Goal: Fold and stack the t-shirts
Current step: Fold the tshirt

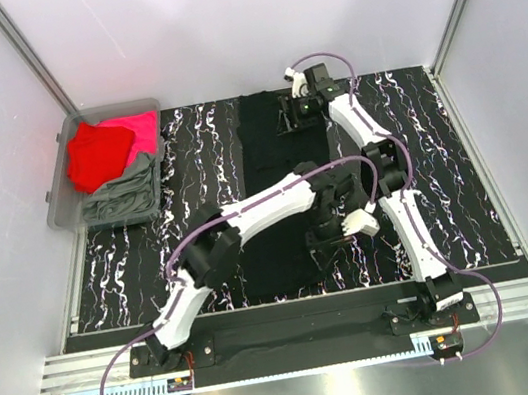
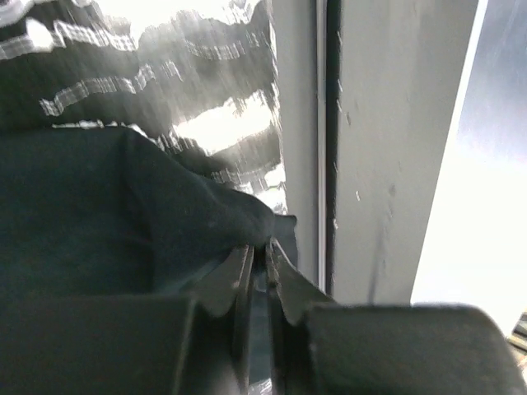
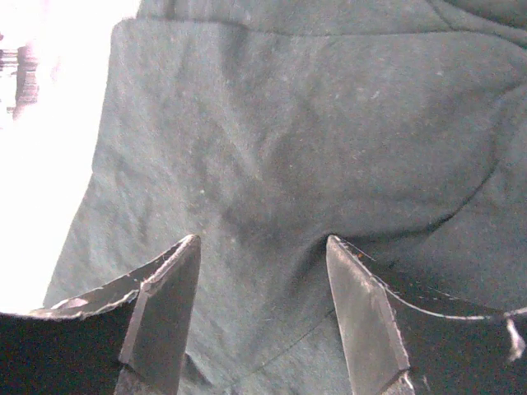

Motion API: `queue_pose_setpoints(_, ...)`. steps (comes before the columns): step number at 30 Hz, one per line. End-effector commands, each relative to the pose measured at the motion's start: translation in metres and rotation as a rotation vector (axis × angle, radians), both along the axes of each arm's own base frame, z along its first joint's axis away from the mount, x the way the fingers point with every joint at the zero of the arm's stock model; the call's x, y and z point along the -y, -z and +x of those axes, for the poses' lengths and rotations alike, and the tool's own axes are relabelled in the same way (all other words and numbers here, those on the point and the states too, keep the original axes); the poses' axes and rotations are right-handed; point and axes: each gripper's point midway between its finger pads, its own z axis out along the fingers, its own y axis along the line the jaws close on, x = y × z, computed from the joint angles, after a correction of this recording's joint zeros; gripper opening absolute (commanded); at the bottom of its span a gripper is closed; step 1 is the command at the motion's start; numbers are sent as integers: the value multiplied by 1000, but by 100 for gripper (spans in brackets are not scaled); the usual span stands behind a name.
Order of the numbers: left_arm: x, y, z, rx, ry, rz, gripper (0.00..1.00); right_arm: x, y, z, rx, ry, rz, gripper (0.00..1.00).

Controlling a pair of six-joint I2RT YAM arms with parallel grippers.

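Note:
A black t-shirt [image 1: 262, 157] lies as a long narrow strip down the middle of the marbled table. My left gripper [image 1: 324, 243] is at its near right part. In the left wrist view the gripper [image 2: 262, 251] is shut on a bunched edge of the black cloth [image 2: 99, 214]. My right gripper [image 1: 291, 117] is at the shirt's far end. In the right wrist view it [image 3: 263, 247] is open, with both fingertips resting on the flat black cloth [image 3: 288, 123]. A red shirt [image 1: 95, 155], a magenta-pink shirt [image 1: 136, 128] and a grey-green shirt [image 1: 127, 195] lie in a bin.
The grey plastic bin [image 1: 59, 186] stands at the table's far left. White walls close in the table on three sides. A pale rail [image 2: 387, 164] runs just right of my left gripper in its wrist view. The two arms come close together near the table's middle right.

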Motion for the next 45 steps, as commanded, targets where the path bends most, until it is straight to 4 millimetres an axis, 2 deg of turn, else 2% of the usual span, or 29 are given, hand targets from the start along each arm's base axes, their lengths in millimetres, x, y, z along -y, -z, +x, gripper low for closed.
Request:
queue_pose_setpoints(1,29,-3,6,-7,-13,-50,16,-34,15,-15,-78,-38,86,70)
queue_pose_setpoints(4,46,-2,17,29,-36,-73,32,-35,6,-15,-59,-46,91,71)
queue_pose_setpoints(5,48,-3,24,64,-50,-71,45,-35,2,-15,-57,-46,87,71)
queue_pose_setpoints(6,49,-14,28,92,-61,-86,48,-33,-20,-13,-15,-53,90,72)
queue_pose_setpoints(8,41,-30,31,137,-74,-91,50,-25,-45,-12,16,-48,96,72)
queue_pose_setpoints(9,30,-54,31,161,-94,-119,64,-22,-84,-12,67,-43,112,72)
queue_pose_setpoints(10,25,-68,33,173,-133,-136,69,-15,-103,-12,91,-32,118,72)
queue_pose_setpoints(11,18,-83,32,180,-148,-158,73,-10,-112,-18,85,-25,119,72)
queue_pose_setpoints(12,5,-118,35,224,-181,-221,79,-5,-159,-26,147,-20,137,72)
queue_pose_setpoints(13,-6,-122,35,230,-223,-213,82,-1,-174,-33,155,-12,138,72)
queue_pose_setpoints(14,-16,-131,39,257,-256,-220,84,6,-166,-46,108,0,126,72)
queue_pose_setpoints(15,-36,-141,40,273,-306,-228,84,11,-205,-63,151,10,141,72)
queue_pose_setpoints(16,-44,-142,45,291,-359,-222,87,13,-209,-78,135,9,142,72)
queue_pose_setpoints(17,-54,-141,47,298,-398,-208,88,17,-181,-100,44,14,127,72)
queue_pose_setpoints(18,-70,-133,52,304,-459,-183,88,22,-206,-122,68,14,141,72)
queue_pose_setpoints(19,-79,-128,54,299,-508,-158,88,23,-202,-140,45,-9,146,72)
queue_pose_setpoints(20,-85,-124,55,307,-525,-151,88,25,-168,-170,-54,-24,116,72)
queue_pose_setpoints(21,-91,-126,55,333,-534,-161,88,29,-176,-190,-18,-63,87,72)
queue_pose_setpoints(22,-97,-114,56,355,-529,-147,87,33,-167,-206,-31,-83,53,72)
queue_pose_setpoints(23,-99,-110,57,368,-531,-142,86,39,-138,-231,-90,-110,4,72)
queue_pose_setpoints(24,-104,-104,57,374,-535,-128,85,44,-140,-246,-58,-140,-25,72)
queue_pose_setpoints(26,-105,-99,55,358,-520,-132,82,56,-121,-277,-86,-168,-68,71)
queue_pose_setpoints(29,-114,-86,44,313,-487,-133,77,73,-95,-310,-101,-231,-156,70)
queue_pose_setpoints(32,-130,-62,35,317,-482,-107,76,87,-81,-331,-85,-290,-244,66)
queue_pose_setpoints(34,-139,-42,36,307,-505,-81,74,93,-79,-330,-69,-291,-275,66)
queue_pose_setpoints(39,-142,-6,57,329,-530,-33,73,81,-78,-312,-71,-268,-230,66)
queue_pose_setpoints(43,-134,10,84,322,-560,-12,73,77,-71,-277,-32,-250,-255,66)
queue_pose_setpoints(44,-135,22,92,306,-572,21,73,74,-60,-271,-56,-263,-264,66)
queue_pose_setpoints(45,-129,18,105,316,-588,7,72,74,-57,-263,-60,-259,-270,65)
